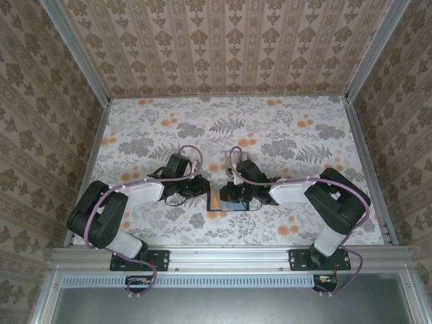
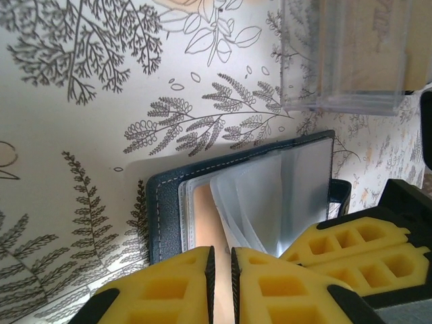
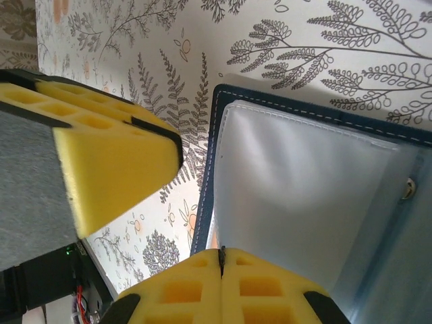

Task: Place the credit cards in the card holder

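Open card holder (image 1: 226, 204) lying at middle of table (image 1: 283, 128).
The left gripper (image 2: 220, 283) is part open at the orange-tan card (image 2: 202, 216), far end inside the holder; the right gripper (image 3: 221, 270) is squeezing together on the holder's edge.

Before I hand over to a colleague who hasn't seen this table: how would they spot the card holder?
On the floral table, look centre, toward the near edge. The card holder lies open there, just nearer than the clear rack. Unlike that transparent rack, it is dark navy with pale stitching and cloudy plastic sleeves inside.
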You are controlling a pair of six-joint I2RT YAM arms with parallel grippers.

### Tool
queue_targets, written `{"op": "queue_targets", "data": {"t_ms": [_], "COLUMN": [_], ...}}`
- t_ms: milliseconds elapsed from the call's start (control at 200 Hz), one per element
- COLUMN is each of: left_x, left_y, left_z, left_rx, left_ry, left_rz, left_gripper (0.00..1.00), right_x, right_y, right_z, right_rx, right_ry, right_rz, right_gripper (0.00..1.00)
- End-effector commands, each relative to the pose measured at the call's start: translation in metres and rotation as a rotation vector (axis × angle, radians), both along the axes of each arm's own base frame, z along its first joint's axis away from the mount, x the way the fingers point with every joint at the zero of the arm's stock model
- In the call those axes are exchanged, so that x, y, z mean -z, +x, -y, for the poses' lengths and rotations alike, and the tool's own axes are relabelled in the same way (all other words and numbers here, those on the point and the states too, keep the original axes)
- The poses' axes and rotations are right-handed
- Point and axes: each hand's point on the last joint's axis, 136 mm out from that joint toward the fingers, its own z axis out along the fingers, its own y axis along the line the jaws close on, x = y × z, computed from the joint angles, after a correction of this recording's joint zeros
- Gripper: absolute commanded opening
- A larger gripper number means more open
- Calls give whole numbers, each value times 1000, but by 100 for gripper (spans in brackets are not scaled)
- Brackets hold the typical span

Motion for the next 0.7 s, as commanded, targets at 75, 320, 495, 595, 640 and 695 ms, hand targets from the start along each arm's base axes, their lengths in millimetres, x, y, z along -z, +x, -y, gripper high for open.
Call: {"op": "queue_targets", "data": {"t_ms": [75, 320, 495, 595, 640, 695], "left_x": [-5, -6, -8, -8, -6, -4], "left_y": [9, 12, 14, 15, 15, 15], "left_z": [13, 18, 20, 20, 20, 22], "left_rx": [-14, -20, -31, -33, -33, -30], "left_ry": [-43, -63, -72, -68, -65, -65], "left_rz": [2, -3, -4, -7, -14, -20], "left_gripper": [17, 17, 20, 20, 20, 20], "right_x": [-5, -5, -6, -6, -6, -6], "right_y": [1, 1, 1, 1, 1, 1], "right_z": [1, 2, 2, 2, 3, 3], "right_rx": [10, 11, 13, 12, 12, 13], "right_ry": [44, 49, 52, 53, 53, 53], "right_rz": [1, 1, 1, 2, 3, 3], "right_gripper": [0, 0, 0, 0, 0, 0]}}
